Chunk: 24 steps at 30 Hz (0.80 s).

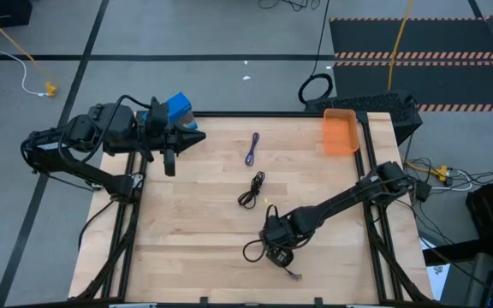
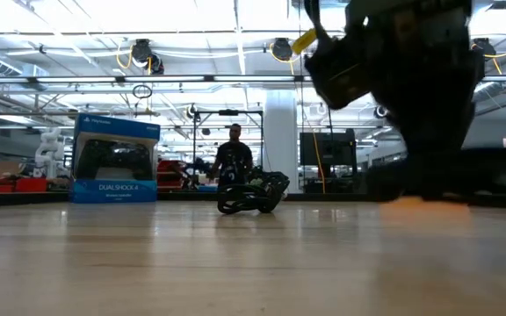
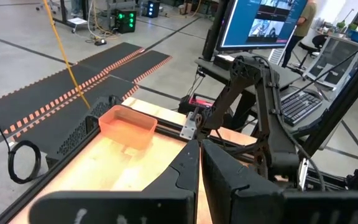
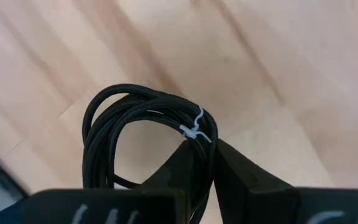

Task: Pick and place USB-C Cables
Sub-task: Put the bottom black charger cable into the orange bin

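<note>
Three cables lie in the high view. The purple-blue cable (image 1: 252, 150) is a folded bundle flat on the wood toward the far edge. One black cable (image 1: 252, 190) lies coiled at the table's middle and shows in the low view too (image 2: 251, 195). My right gripper (image 1: 276, 246) is over the near middle of the table, shut on the second black coil (image 1: 255, 251), whose plug end (image 1: 294, 275) trails toward the near edge. My left gripper (image 1: 197, 137) waits shut at the far left, beside a blue box. My right gripper (image 4: 209, 152) pinches the black coil's bundled strands between its two fingers, just below the white tie (image 4: 194, 132). The fingers (image 4: 182, 171) come from above. The loop (image 4: 114, 124) stands out beyond the fingertips. Whether it still touches the table I cannot tell.
An orange bin (image 1: 341, 133) sits at the far right corner and also shows in the left wrist view (image 3: 127, 126). A blue DualShock box (image 1: 176, 108) stands at the far left edge. A large black cable loop (image 1: 316, 88) lies on the floor beyond the table. Bare wood lies left of centre.
</note>
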{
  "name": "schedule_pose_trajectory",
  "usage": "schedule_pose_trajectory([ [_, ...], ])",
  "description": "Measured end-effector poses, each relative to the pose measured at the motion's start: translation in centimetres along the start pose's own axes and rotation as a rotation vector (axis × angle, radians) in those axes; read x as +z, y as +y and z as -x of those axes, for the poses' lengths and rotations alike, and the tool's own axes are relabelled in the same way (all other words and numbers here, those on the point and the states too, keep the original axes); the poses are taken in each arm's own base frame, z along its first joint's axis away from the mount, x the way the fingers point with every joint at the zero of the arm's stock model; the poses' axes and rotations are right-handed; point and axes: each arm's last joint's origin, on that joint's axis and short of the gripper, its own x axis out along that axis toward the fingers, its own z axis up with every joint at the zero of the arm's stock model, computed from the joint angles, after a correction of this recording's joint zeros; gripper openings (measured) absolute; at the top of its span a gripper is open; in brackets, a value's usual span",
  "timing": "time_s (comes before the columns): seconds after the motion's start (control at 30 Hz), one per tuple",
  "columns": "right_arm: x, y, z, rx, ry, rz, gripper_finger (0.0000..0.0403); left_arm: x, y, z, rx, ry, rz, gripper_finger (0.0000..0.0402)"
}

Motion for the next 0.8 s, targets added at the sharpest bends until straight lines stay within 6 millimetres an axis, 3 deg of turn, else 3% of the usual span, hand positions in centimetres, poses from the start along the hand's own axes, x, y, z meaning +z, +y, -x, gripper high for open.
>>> schedule_pose_trajectory([
  [0.4, -1.5, -1.3, 5.2, -0.012, -0.029, -0.08, 0.0033, 0.0, 0.0, 0.0, 0.0, -0.001, -0.001, 0.0021],
  [0.8, -2.3, -4.6, 11.9, 0.033, -0.089, -0.201, 0.0033, 0.0, 0.0, 0.0, -0.001, -0.004, -0.003, 0.0021],
])
